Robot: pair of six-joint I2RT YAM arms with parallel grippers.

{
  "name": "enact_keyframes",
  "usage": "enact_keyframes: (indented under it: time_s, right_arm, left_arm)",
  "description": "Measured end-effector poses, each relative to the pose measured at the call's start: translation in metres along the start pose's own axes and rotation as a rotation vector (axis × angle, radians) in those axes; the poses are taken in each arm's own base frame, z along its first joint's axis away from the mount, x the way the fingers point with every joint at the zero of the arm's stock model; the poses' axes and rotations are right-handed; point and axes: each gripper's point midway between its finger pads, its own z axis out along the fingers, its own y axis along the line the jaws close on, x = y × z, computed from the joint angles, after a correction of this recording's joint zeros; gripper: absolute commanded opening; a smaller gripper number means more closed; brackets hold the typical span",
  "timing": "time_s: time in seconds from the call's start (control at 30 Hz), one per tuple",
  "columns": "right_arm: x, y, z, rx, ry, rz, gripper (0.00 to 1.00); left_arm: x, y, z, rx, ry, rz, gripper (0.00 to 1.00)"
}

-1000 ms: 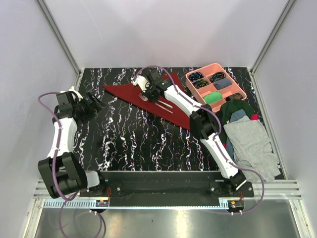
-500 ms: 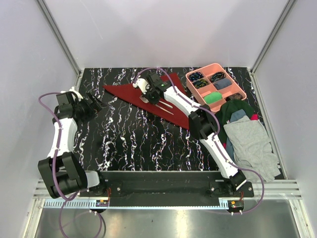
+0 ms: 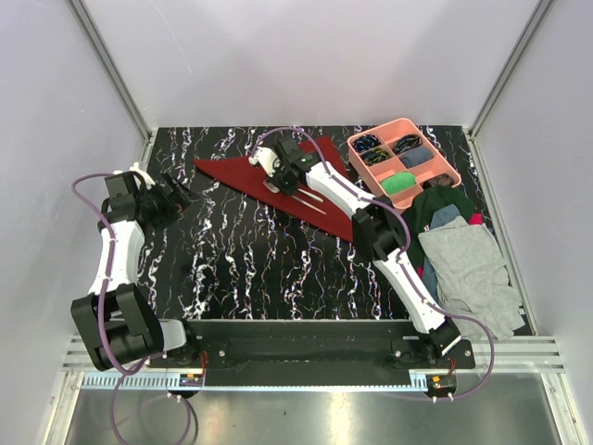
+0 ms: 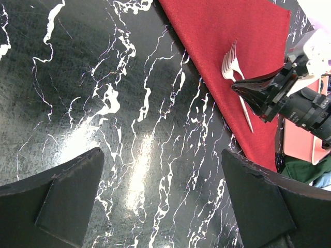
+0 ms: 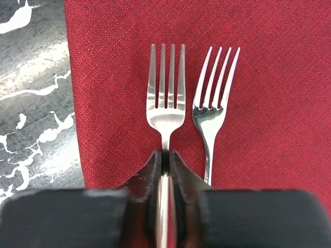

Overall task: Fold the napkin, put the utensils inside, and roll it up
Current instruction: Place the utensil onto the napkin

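On napkin [image 5: 114, 62] — right end effector [image 5: 164, 160] pinched on fork [image 5: 166, 98] neck, second fork [image 5: 214, 103] beside; left end effector [image 4: 161, 155] wide open.

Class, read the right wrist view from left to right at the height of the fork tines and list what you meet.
In order: marbled table → napkin → left fork, its neck in the right gripper → right fork → more napkin.

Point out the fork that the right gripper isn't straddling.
In the right wrist view, the free fork lies on the napkin, right of the other fork between the fingertips of the right gripper, tines parallel.
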Motion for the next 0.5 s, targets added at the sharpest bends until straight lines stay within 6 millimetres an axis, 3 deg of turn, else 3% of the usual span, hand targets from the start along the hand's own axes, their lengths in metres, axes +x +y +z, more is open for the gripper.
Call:
enact_keyframes:
  time_s: [0.23,0.5]
  right_arm:
    - [0.0026,-0.0015,0.0019,0.011,0.009,0.005,0.47]
    - [-0.0055,0.0027,-0.0044,-0.005,-0.013,0.061,0.52]
  left_arm:
    - [0.0009,-0.0015,-0.0002,0.009,0.004,-0.008,0.99]
    - [0.0003,-0.0011,-0.0006,0.011,0.004,-0.014,0.99]
